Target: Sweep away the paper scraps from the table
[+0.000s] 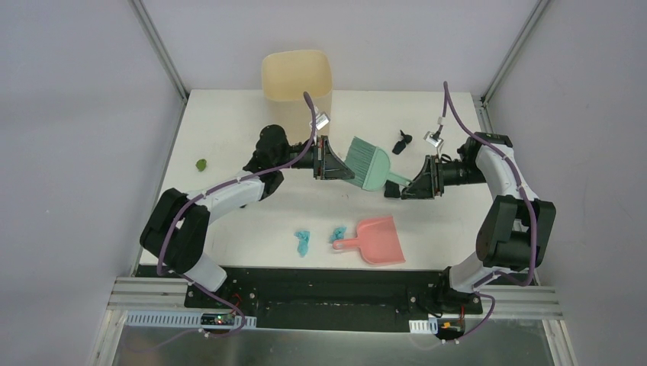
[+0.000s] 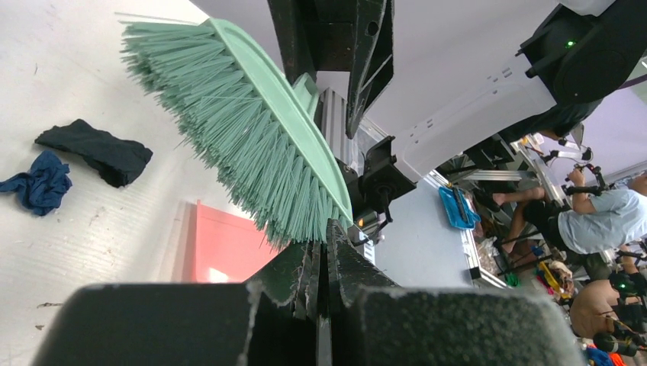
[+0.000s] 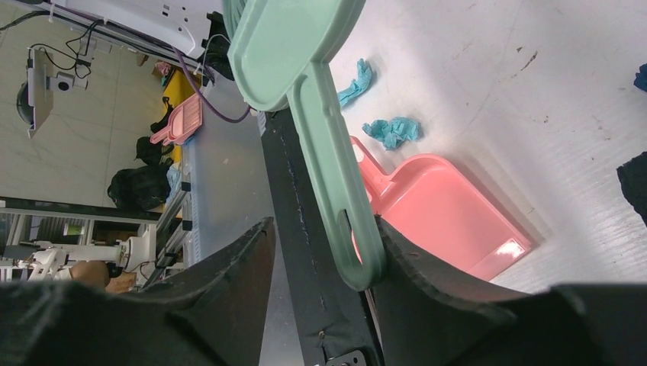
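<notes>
The teal hand brush point(image 1: 368, 164) hangs above the table point(image 1: 229, 122) between my two grippers. My left gripper point(image 1: 349, 171) is shut at the bristle end of the brush point(image 2: 252, 130); its fingertips point(image 2: 326, 229) meet in the bristles. My right gripper point(image 1: 408, 187) is open, and the brush handle point(image 3: 328, 152) lies between its jaws against one finger. Two light blue scraps point(image 1: 303, 242) point(image 1: 337, 232) lie by the pink dustpan point(image 1: 378, 240). A green scrap point(image 1: 201, 164) lies far left. Black and navy scraps point(image 1: 402, 141) lie at the back right, also in the left wrist view point(image 2: 95, 152) point(image 2: 38, 181).
The tall cream bin point(image 1: 297, 75) stands at the back middle. The pink dustpan lies near the front edge, its handle pointing left, and shows in the right wrist view point(image 3: 442, 213). A dark wad point(image 1: 392, 191) lies under the right gripper. Grey walls and rails frame the table.
</notes>
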Available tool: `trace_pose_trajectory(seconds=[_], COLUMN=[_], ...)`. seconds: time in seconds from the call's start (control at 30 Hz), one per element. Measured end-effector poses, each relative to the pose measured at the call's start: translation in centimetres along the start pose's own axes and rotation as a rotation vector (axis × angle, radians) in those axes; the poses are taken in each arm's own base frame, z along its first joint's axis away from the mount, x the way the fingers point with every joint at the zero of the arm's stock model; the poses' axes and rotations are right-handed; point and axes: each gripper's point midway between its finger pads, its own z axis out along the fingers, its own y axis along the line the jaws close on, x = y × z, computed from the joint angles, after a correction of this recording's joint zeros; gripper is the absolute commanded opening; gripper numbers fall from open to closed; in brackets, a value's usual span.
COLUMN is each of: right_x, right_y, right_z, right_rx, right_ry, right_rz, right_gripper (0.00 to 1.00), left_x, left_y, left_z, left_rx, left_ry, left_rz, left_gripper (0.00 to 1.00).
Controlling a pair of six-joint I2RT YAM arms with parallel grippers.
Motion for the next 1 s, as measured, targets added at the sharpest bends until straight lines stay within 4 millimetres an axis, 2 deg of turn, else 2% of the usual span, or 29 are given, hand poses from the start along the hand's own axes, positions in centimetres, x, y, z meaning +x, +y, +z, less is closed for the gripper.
trace_pose_trajectory(seconds=[0.2,0.33,0.43,0.5,0.53,0.57,0.67,0.73,0.87,1.0], right_x=[-0.2,-0.4,-0.6,-0.7,-0.8,-0.9,-0.8,-0.8,-0.4,2.5], right_y=[0.1,0.2,0.3,0.4,0.5,0.6,0.7,0.4,0.0,-0.8], right_z=[0.0,0.0,-0.1,-0.2,-0.2,-0.2,-0.2,-0.4,-0.9,-0.3], right_rx=[-0.006,-0.012,-0.013,-0.018,-0.019,-0.023,-0.025,-0.015,0.015,0.125], right_ry=[-0.009,-0.025,-0.037,-0.049,-0.052,-0.056,-0.056,-0.057,-0.043,0.065], right_rz=[0.000,0.002,0.010,0.018,0.019,0.025,0.036,0.040,0.075,0.075], right_gripper=[0.40,0.19,0.17,0.01,0.00,0.00,0.00,0.00,0.00,0.00], left_x=[0.3,0.4,0.6,0.6,0.7,0.8,1.4,1.6,1.7,0.7], left_y=[0.6,0.6,0.8,1.2,1.5,1.8,2.9,3.5,4.0,1.7], left_z=[0.1,0.1,0.0,0.0,0.0,0.1,0.0,0.0,-1.6,-4.4], left_rx=[-0.006,-0.004,-0.010,-0.029,-0.041,-0.060,-0.117,-0.171,-0.306,-0.402], left_ry=[0.008,0.012,0.018,0.021,0.026,0.030,0.059,0.088,0.138,0.140], left_rz=[-0.027,-0.030,-0.035,-0.041,-0.042,-0.041,-0.043,-0.032,0.073,0.278], left_gripper=[0.00,0.00,0.00,0.00,0.00,0.03,0.34,0.45,0.59,0.61])
